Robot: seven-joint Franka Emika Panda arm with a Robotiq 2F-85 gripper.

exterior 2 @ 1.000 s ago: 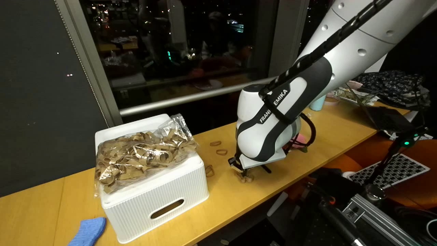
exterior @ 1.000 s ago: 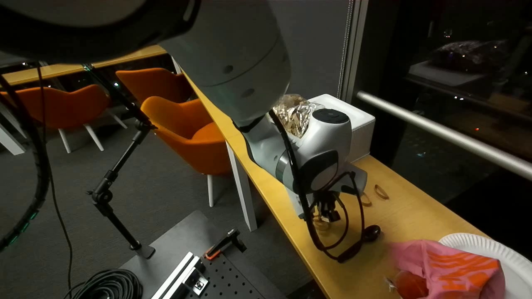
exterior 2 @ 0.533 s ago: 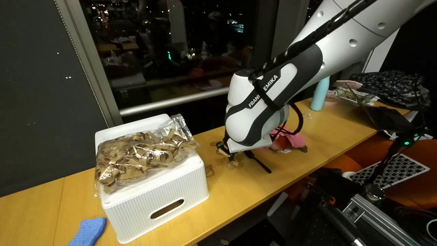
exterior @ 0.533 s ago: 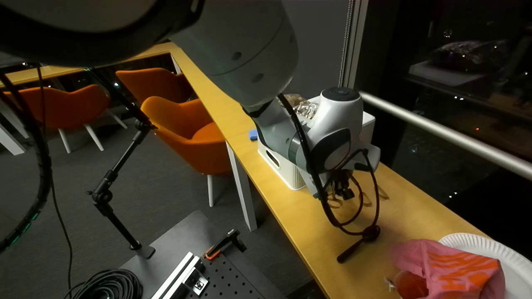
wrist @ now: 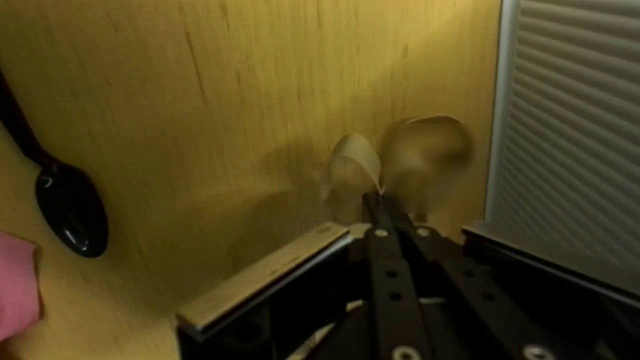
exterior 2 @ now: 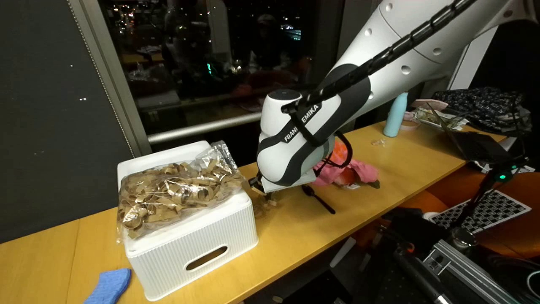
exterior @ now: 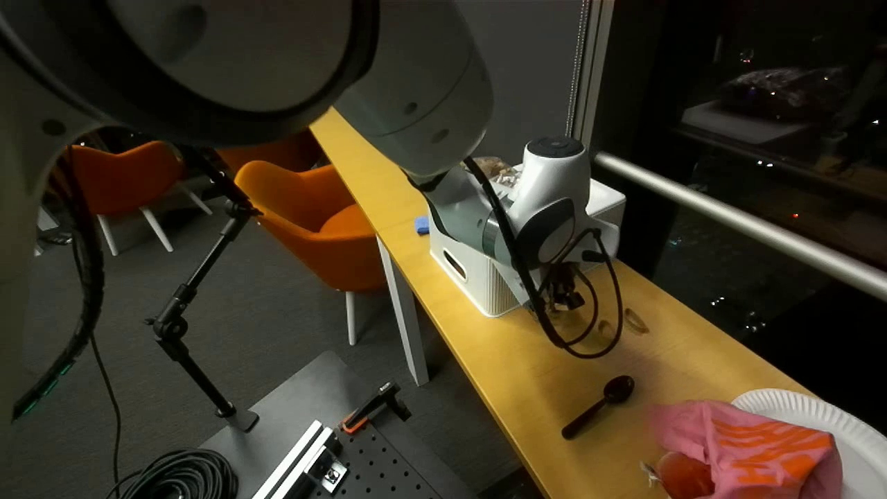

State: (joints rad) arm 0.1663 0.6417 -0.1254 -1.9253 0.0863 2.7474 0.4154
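My gripper (wrist: 384, 201) is shut, its dark fingertips pinching the edge of a brown paper band (wrist: 356, 148) in the wrist view. A blurred brown loop (wrist: 431, 150) shows just right of the tips; I cannot tell whether it is held too. In an exterior view the gripper (exterior 2: 268, 195) hangs low over the table beside the white ribbed box (exterior 2: 202, 253), a short way from its side. Loose brown bands lie close by, such as the band (exterior: 634, 321) near the window side. The mostly white wrist housing partly hides the fingers in an exterior view.
A clear bag of brown bands (exterior 2: 177, 192) rests on the box. On the table lie a black spoon (exterior: 601, 407), a pink cloth (exterior: 762, 443) over a red object, and a paper plate (exterior: 863, 450). A blue bottle (exterior 2: 395, 116) and a laptop (exterior 2: 479, 145) stand farther along.
The gripper has moved along the table toward the white box, with the brown band travelling at its fingertips. The spoon and pink cloth have come out from behind the arm.
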